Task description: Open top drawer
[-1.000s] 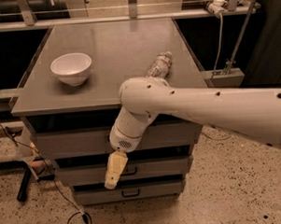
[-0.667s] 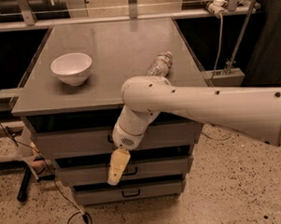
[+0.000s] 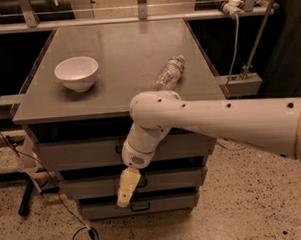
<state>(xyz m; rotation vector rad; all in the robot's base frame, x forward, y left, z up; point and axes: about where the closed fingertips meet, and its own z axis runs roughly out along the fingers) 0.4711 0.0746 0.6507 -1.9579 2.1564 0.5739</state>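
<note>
Just below the closed top drawer (image 3: 77,154), the gripper (image 3: 127,188) hangs before the middle drawer (image 3: 178,180), its opening impossible to tell.

Cabinet top (image 3: 128,68) is a smooth matt grey, maybe painted metal or laminate, can't say which. The top drawer (image 3: 77,154) front has the same dull grey finish. The white bowl (image 3: 77,72) is glossy and looks glazed. The bottle (image 3: 169,72) is clear, crinkly plastic. The arm (image 3: 215,121) has a smooth white plastic shell with a soft sheen. The gripper (image 3: 124,190), hanging in front of the lower drawers, looks cream, matt and kinda rubbery. The floor (image 3: 244,203) is speckled and stone-like.
</note>
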